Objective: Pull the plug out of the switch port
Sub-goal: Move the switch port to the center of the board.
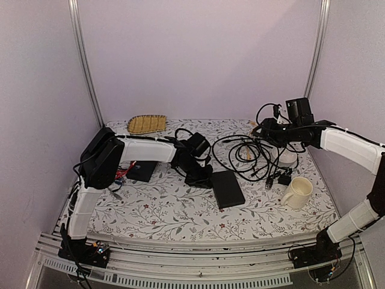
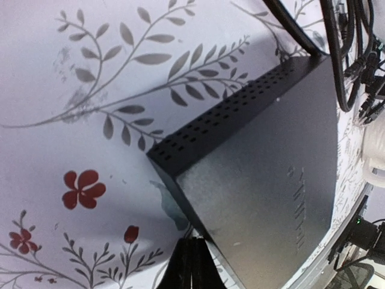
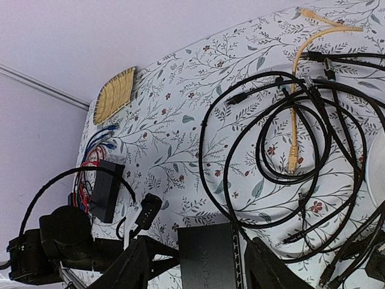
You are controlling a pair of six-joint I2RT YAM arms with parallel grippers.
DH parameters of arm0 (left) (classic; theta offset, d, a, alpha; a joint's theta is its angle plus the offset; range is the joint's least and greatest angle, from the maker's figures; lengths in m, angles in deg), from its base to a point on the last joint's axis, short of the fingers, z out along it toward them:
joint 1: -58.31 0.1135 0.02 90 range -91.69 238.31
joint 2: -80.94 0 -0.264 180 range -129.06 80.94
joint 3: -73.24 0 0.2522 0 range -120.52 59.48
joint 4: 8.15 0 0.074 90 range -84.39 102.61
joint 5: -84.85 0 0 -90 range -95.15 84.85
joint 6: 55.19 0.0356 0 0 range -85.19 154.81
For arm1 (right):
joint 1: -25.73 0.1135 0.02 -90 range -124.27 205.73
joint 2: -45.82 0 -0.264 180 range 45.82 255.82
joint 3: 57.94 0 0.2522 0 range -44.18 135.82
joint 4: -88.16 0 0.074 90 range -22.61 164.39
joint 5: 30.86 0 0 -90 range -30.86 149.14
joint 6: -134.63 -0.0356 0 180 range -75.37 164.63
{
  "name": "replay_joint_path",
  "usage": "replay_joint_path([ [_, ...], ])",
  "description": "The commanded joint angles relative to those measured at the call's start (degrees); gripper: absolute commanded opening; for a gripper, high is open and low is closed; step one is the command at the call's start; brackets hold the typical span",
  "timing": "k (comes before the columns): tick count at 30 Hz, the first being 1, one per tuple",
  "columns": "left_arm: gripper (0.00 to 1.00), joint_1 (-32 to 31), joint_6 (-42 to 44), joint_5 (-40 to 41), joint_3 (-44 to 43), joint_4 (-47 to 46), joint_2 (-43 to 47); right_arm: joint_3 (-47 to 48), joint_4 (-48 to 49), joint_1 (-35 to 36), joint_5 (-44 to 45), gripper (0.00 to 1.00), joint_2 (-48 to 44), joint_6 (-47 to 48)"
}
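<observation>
- Switch: flat, matte-black, sharp-edged rectangular box. One side wall is perforated with rows of small vent holes, and the top bears faint lettering. It lies on the counter just beyond the left jaws' tips.
- Left jaws: pressed together, holding nothing, low beside the switch's near corner; contact cannot be told.
- Right jaws: spread and empty, high above the cables.
- Cables: glossy black round cords in loose loops, with a thin yellow cord among them. One black cord reaches the switch's corner farthest from the left jaws; the plug is indistinct.
- Counter: white cloth printed with grey leaf sprigs and red flowers.
</observation>
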Motion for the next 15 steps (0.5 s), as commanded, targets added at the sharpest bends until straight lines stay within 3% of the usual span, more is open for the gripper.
replay_joint_path([
  [1,0.04,-0.37,-0.2,1.65,-3.68,1.54,-2.78,-1.32,-0.29,0.56,1.32,0.56,-2.54,0.4],
  [15,0.02,-0.95,-2.09,0.26,-13.84,1.63,-8.55,-3.13,-0.79,1.26,2.03,0.56,-4.58,-0.05],
])
